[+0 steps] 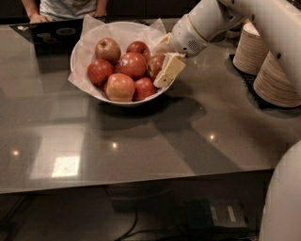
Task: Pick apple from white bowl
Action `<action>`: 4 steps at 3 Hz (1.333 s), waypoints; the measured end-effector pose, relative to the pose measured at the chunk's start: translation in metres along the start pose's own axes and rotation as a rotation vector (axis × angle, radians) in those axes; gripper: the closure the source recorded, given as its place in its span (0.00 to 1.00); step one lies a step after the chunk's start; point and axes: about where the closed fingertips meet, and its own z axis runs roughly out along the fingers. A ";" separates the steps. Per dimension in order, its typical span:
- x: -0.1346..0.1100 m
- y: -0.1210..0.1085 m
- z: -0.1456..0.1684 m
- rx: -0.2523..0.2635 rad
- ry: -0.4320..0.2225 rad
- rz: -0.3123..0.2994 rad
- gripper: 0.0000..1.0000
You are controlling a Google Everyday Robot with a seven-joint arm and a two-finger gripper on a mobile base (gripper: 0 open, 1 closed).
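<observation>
The white bowl [84, 49], lined with crinkled white paper, stands at the back of the grey table and holds several apples. The deep red apple with a yellow-green patch [154, 65] lies at the bowl's right edge. My gripper [164, 59] reaches in from the right over the rim. Its fingers [170, 70] are apart, one on the near side of that apple and one on the far side. The apple rests in the bowl among the others.
Stacks of cream disposable plates [277, 70] stand at the right edge on a dark mat. A person [66, 9] stands behind the table by a dark laptop [47, 33]. The grey tabletop [141, 141] stretches toward the front.
</observation>
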 end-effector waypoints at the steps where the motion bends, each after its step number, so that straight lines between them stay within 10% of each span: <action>1: 0.006 0.003 0.004 -0.007 0.017 0.012 0.27; 4: 0.009 0.005 0.005 -0.009 0.027 0.018 0.93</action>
